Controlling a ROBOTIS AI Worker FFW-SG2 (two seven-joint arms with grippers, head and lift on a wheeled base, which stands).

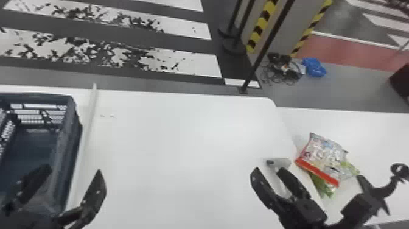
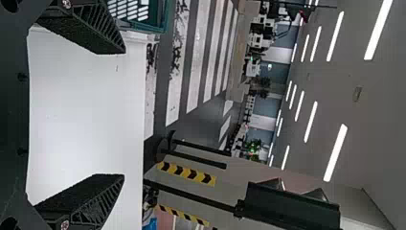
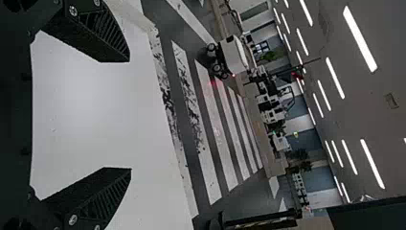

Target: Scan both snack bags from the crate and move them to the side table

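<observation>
Head view: laid overlapping on the side table (image 1: 380,137), well to the right of the crate (image 1: 71,128), the red-edged snack bag (image 1: 324,155) atop the green bag (image 1: 323,186), probably placed there after scanning. Also right of the crate, on the tabletop (image 1: 182,146), an apparent scanner (image 1: 281,162), likely kept handy. Left wrist view: near the crate, left gripper (image 2: 124,113) with jaws released, empty, perhaps on standby. Right wrist view: well right of the crate, right gripper (image 3: 129,115) with jaws wide apart, empty, its carrying seemingly done.
</observation>
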